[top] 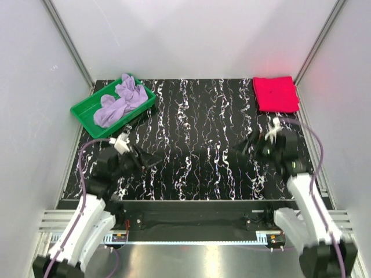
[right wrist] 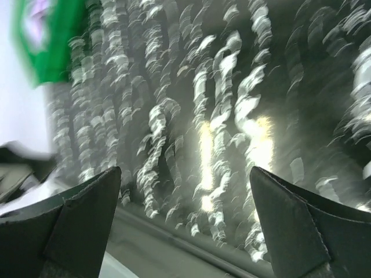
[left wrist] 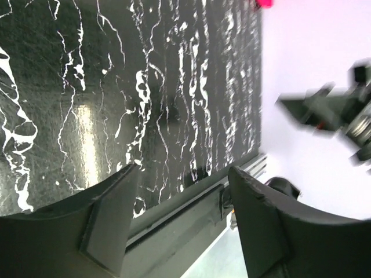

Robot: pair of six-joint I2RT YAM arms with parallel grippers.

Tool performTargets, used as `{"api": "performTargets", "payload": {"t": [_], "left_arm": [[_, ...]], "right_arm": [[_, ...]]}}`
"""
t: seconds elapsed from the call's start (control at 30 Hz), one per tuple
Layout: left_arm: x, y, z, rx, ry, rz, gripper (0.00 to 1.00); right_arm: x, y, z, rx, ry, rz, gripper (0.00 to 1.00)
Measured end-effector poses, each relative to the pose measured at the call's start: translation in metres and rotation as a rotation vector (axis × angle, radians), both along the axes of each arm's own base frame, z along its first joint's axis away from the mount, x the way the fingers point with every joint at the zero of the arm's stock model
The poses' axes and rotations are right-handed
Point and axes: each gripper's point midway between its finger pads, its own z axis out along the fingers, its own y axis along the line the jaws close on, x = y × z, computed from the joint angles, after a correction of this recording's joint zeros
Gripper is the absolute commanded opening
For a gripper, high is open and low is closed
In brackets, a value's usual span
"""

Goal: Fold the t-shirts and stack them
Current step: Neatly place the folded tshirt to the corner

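Near edge: left claw (left wrist: 182,174) jaws parted, nothing between them, hanging low over the black white-veined marble-pattern surface (top: 197,116); right claw (right wrist: 185,174) spread wide, likewise empty, its wrist view blurred. Both point inward toward the bare middle, which reads as the working patch for folding. Far left corner: green plastic tray (top: 84,110) set at an angle, holding the pale lavender-purple t-shirt (top: 119,101), crumpled in a heap, not yet folded; the tray looks like the supply bin. Far right corner: bright crimson t-shirt (top: 276,94), a neat flat rectangle, apparently folded and parked clear of the work area as the base of the stack. Judgement: one shirt done, one to go; left claw sits nearer the tray, so the fetch likely falls to it
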Motion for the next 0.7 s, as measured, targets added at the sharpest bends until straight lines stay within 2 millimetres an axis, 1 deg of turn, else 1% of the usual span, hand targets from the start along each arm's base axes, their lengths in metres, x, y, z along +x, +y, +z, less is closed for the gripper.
{"api": "performTargets", "payload": {"t": [0.1,0.2,0.3,0.33,0.4,0.53,0.6,0.63,0.7], "left_arm": [[-0.006,0.001,-0.005,-0.057,-0.049,0.031,0.73],[-0.012,0.002,-0.006,-0.127,-0.102,0.054,0.77],[-0.018,0.004,-0.004,-0.189,-0.156,0.078,0.80],[-0.020,0.004,-0.001,-0.215,-0.180,0.085,0.80],[-0.022,0.005,0.003,-0.263,-0.218,0.094,0.80],[-0.023,0.003,-0.005,-0.313,-0.159,0.107,0.81],[-0.025,0.001,-0.004,-0.329,-0.149,0.096,0.81],[-0.025,0.000,-0.003,-0.334,-0.150,0.090,0.82],[-0.026,-0.001,0.001,-0.353,-0.148,0.084,0.83]], "right_arm": [[-0.045,0.015,-0.001,0.143,-0.065,0.027,1.00],[-0.078,0.022,0.001,0.253,-0.139,0.040,1.00],[-0.105,0.027,-0.002,0.336,-0.204,0.055,1.00],[-0.111,0.029,-0.005,0.353,-0.185,0.060,1.00],[-0.115,0.029,-0.019,0.362,-0.098,0.042,1.00],[-0.126,0.028,-0.058,0.368,0.052,0.002,1.00],[-0.131,0.028,-0.076,0.364,0.121,-0.011,1.00],[-0.132,0.027,-0.080,0.361,0.135,-0.021,1.00],[-0.133,0.028,-0.078,0.365,0.126,-0.011,1.00]]}}
